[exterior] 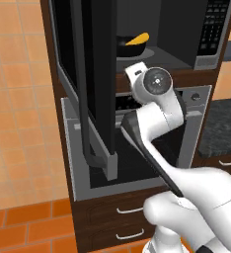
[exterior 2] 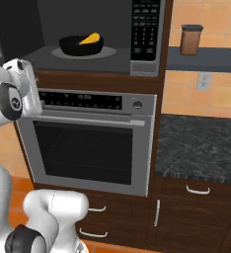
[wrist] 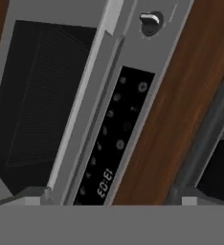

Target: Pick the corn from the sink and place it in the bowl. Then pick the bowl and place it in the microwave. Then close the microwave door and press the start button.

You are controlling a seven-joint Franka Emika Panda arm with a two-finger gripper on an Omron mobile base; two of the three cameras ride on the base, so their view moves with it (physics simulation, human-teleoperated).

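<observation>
The black bowl (exterior 2: 72,47) stands on the microwave's (exterior 2: 48,58) floor with the yellow corn (exterior 2: 91,38) lying in it; the bowl (exterior: 123,49) and corn (exterior: 138,38) also show from the left. The microwave door (exterior: 100,64) hangs wide open, swung out to the left, its dark bar handle (exterior: 83,94) facing outward. The keypad strip (exterior 2: 146,29) is on the right. My gripper (wrist: 111,196) is open and holds nothing; it is below the microwave, facing the wall oven's control panel (wrist: 118,139). The white hand (exterior 2: 24,85) is in front of the oven. The sink is out of view.
The steel wall oven (exterior 2: 88,143) sits under the microwave, with wooden drawers (exterior 2: 117,217) below it. At the right are a dark stone counter (exterior 2: 201,143) and a shelf with a brown jar (exterior 2: 191,39). A grey bar (wrist: 205,129) runs close along the hand's right.
</observation>
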